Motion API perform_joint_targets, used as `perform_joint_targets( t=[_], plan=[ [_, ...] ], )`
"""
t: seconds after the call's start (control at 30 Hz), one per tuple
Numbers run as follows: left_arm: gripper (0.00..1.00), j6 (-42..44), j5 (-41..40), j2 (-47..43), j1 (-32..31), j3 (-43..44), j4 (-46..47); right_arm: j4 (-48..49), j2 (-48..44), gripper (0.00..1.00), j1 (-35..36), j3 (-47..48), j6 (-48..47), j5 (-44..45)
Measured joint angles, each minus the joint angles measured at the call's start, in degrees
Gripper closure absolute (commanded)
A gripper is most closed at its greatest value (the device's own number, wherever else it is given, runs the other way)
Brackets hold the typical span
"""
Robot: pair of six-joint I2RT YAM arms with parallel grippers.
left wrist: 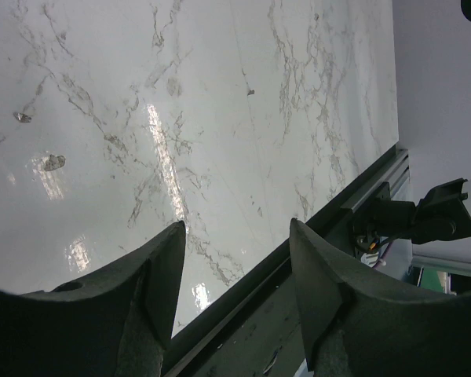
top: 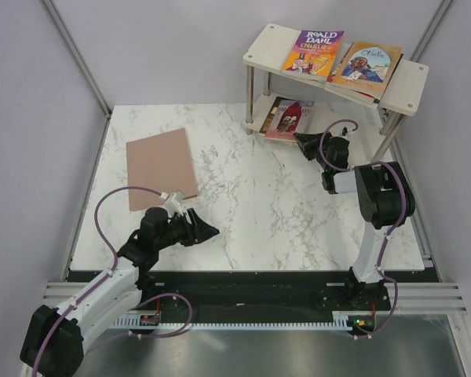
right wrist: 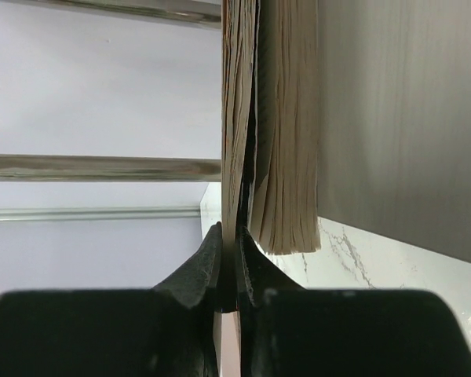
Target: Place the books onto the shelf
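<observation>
While your right gripper (top: 308, 144) pinched the pale pink-red paperback (top: 286, 116) just ahead of it on the cream-white two-tier shelf (top: 409, 85), whose top board held the purple-orange Roald Dahl paperback (top: 314, 51) and orange Othello paperback (top: 369, 63), a flat pinkish-brown board (top: 162, 166) lay beyond your open, empty left gripper (top: 208, 233).

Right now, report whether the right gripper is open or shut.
Shut on the book. In the wrist view the right gripper pinches the book's thin edge with its fingers nearly touching, at the lower tier of the shelf.
</observation>
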Motion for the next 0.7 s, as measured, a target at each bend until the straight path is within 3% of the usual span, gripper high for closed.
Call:
perform_joint_targets(
  t=[0.43,0.47,0.53,0.57,0.7],
  plan=[
    [0.38,-0.1,0.0,-0.1,0.0,-0.3,0.1,-2.4,0.7,0.66,-0.2,5.6,0.0,-0.8],
    [0.38,-0.1,0.0,-0.1,0.0,-0.3,0.1,-2.6,0.7,0.56,-0.2,5.7,-0.1,-1.0],
    [0.38,-0.1,0.0,-0.1,0.0,-0.3,0.1,-3.3,0.7,0.49,-0.2,5.6,-0.2,-1.4],
    [0.38,-0.1,0.0,-0.1,0.0,-0.3,0.1,-3.8,0.7,0.02,-0.2,5.6,-0.3,-1.5],
    [0.38,-0.2,0.0,-0.1,0.0,-0.3,0.2,-3.2,0.7,0.02,-0.2,3.9,-0.7,-2.0]
  ],
)
